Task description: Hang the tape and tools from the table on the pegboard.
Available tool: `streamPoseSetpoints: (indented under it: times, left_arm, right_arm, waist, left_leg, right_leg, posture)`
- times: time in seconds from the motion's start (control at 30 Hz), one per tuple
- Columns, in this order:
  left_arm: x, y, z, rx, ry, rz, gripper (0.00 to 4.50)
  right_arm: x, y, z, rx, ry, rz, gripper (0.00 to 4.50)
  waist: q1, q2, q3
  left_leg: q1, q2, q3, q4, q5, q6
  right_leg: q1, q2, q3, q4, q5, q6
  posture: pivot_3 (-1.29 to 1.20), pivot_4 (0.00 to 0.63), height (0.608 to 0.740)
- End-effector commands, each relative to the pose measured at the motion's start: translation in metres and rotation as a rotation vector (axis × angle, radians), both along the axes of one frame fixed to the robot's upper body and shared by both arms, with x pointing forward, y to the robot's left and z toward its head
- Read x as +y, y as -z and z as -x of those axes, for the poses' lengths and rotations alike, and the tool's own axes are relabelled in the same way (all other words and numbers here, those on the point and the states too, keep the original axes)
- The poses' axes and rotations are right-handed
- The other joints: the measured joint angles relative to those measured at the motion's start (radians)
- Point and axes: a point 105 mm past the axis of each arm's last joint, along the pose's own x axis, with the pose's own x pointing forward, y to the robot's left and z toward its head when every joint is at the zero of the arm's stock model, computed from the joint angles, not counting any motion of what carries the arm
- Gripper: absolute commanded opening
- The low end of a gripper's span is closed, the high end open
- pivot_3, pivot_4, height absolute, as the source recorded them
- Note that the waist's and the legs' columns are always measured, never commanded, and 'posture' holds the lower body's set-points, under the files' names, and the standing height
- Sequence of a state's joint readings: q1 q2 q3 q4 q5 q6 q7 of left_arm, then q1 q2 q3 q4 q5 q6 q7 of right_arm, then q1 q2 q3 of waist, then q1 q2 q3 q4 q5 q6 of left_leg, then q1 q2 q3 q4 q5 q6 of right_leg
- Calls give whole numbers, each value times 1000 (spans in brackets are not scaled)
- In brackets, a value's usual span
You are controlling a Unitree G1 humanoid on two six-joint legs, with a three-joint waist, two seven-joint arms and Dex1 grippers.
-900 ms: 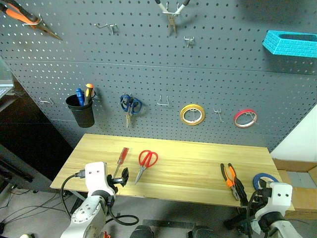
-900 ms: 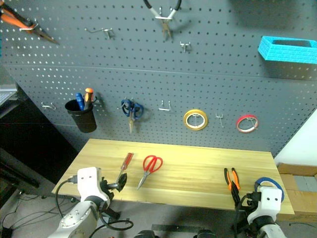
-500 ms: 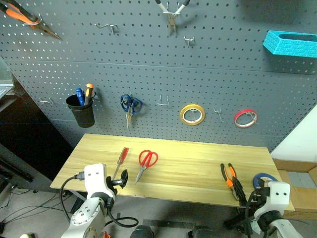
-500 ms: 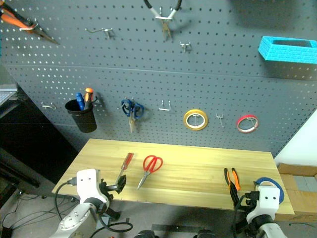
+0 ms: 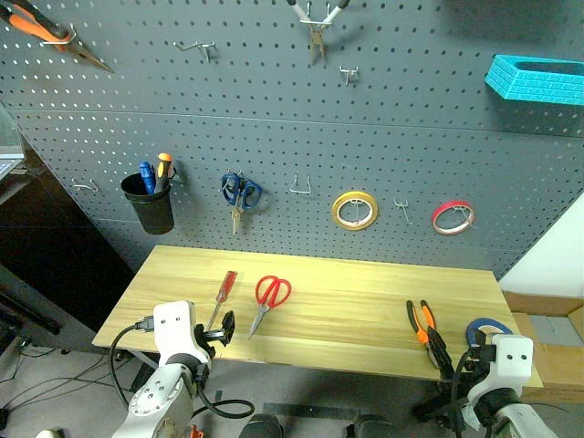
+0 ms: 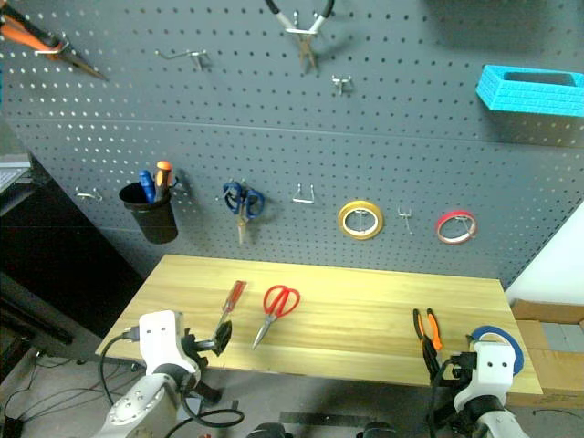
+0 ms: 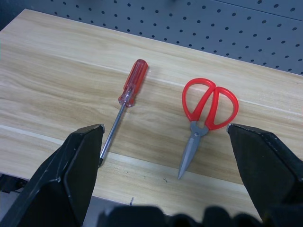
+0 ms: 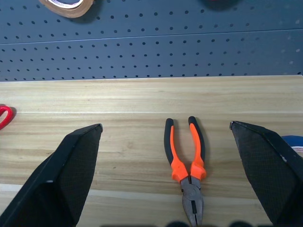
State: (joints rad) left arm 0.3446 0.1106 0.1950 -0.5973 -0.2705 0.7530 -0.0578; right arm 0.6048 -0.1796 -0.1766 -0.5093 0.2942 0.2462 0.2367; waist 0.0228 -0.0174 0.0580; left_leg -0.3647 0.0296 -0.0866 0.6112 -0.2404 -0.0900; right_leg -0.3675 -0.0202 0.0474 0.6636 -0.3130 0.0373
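Both grippers hang spread wide and empty at the desk's [image 5: 365,319] front edge. Left gripper [image 7: 163,142] faces the red-handled screwdriver [image 7: 124,101] and red scissors [image 7: 204,116] near the front-left; right gripper [image 8: 165,137] faces the orange-and-black pliers [image 8: 185,163], blue tape [image 5: 488,328] at the right edge. Behind, the pegboard [image 5: 274,109] carries blue scissors [image 5: 239,196], yellow tape [image 5: 354,211], red tape [image 5: 453,217], a black cup [image 5: 151,203].

The bare wooden table [image 5: 347,301] is free between the red-handled scissors [image 5: 268,298] and the orange-and-black pliers [image 5: 422,330].
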Motion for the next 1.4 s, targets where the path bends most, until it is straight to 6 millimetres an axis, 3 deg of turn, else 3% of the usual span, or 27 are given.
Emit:
streamPoseSetpoints:
  times: [0.03,0.43,0.5,0.53,0.63,0.7,0.87,0.93,1.17,1.4]
  left_arm:
    - [0,-9,-3,-50,5,1,4471]
    - [-2,-8,-5,-50,21,7,4471]
    - [-7,-10,-15,-67,68,6,4471]
    - [-12,-12,-21,-79,106,1,4471]
    - [-40,-22,-45,-130,271,-11,4471]
    - [-53,-26,-55,-148,328,-10,4471]
    - [-125,-33,-73,-171,656,30,4471]
    - [-151,-39,-71,-193,810,31,4471]
    - [-204,-47,-66,-256,1167,-24,4471]
    - [-239,-42,-65,-266,1387,-69,4471]
  right_arm:
    - [-2,-18,-2,-62,1,32,4500]
    - [-6,-18,3,-48,10,39,4500]
    - [-10,-14,8,-1,14,97,4500]
    - [-13,-19,-4,1,14,122,4500]
    - [-21,-33,-37,-5,0,173,4500]
    - [-26,-34,-45,8,-6,179,4500]
    - [-39,-26,-73,83,15,106,4500]
    - [-46,-23,-78,128,35,102,4500]
    - [-70,-18,-89,232,112,98,4500]
    - [-72,-10,-102,268,103,34,4500]
  waist:
    - [0,0,2]
    - [0,0,15]
    - [0,0,17]
    - [1,-1,17]
    - [-7,1,24]
    - [-8,-2,24]
    - [-9,-2,32]
    - [-13,1,40]
    - [-32,6,60]
    - [-52,6,94]
  left_leg:
    - [0,0,0,0,0,0]
    - [-1,0,0,0,0,0]
    - [-1,0,0,0,0,0]
    - [-1,0,0,0,0,0]
    - [0,0,0,2,0,0]
    - [0,-1,2,3,1,1]
    - [-1,-1,1,1,0,2]
    - [-2,-1,1,1,0,3]
    - [-3,-1,2,0,-3,8]
    - [-3,-2,4,2,-3,8]
  right_leg:
    - [0,0,0,0,0,0]
    - [0,0,0,0,0,0]
    - [0,0,0,0,0,0]
    - [0,0,0,0,0,0]
    - [-1,0,1,1,0,0]
    - [0,0,2,1,1,2]
    - [7,2,3,0,4,6]
    - [6,2,3,-1,6,3]
    - [4,2,3,0,5,3]
    - [4,2,7,0,5,8]
  posture:
    - [97,37,740]
    - [89,52,740]
    - [82,57,740]
    - [79,59,740]
    - [64,66,740]
    - [59,72,740]
    - [32,94,740]
    - [25,104,740]
    - [7,135,740]
    - [0,177,740]
